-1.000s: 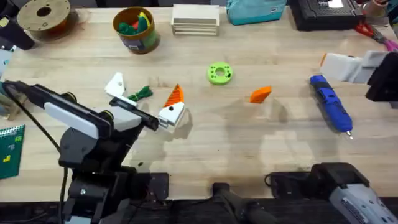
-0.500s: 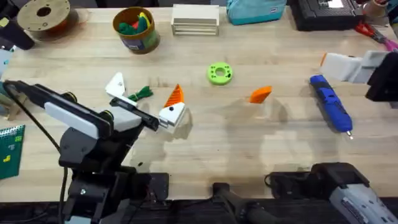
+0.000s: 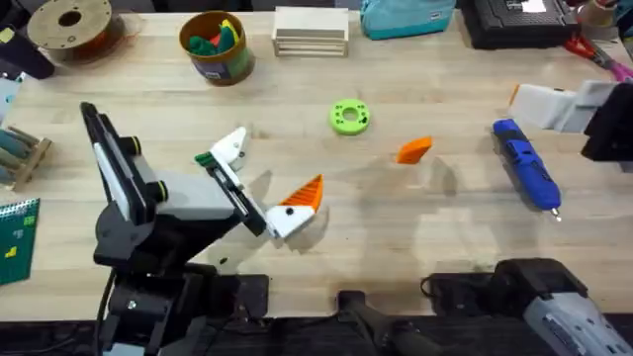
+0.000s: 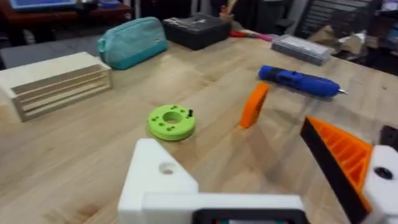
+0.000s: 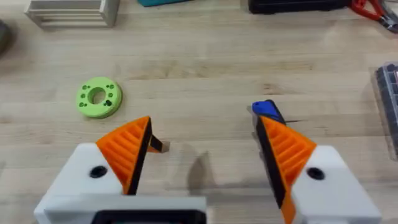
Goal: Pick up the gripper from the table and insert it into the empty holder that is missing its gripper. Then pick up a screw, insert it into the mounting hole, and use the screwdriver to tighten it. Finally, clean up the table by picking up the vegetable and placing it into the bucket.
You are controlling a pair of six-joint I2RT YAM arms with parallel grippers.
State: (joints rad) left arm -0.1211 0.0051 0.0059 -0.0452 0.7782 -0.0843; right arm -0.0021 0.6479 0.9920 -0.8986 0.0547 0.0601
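Note:
The loose orange gripper (image 3: 415, 149) lies on the table right of centre, also ahead in the left wrist view (image 4: 254, 104). My left gripper (image 3: 265, 180) is open and holds nothing. Its far finger is the bare white holder (image 3: 232, 148) (image 4: 158, 180), and its near finger carries an orange pad (image 3: 305, 194). The green vegetable (image 3: 205, 159) peeks out beside the holder, mostly hidden. The blue screwdriver (image 3: 526, 163) lies at the right. Just beyond it my right gripper (image 3: 554, 104) (image 5: 202, 134) is open, with both orange pads on. The bucket (image 3: 216, 44) stands at the back left. A screw stands in the green ring.
A bright green ring (image 3: 349, 117) lies mid-table with a small dark screw at its rim. At the back stand a slatted wooden box (image 3: 311, 30), a teal pouch (image 3: 406, 18) and a black case (image 3: 519, 20). A brown spool (image 3: 69, 25) sits far left.
My left arm has swung round. Its gripper moved right and toward the table's front and now faces the orange gripper, covering most of the vegetable. The right arm has not moved.

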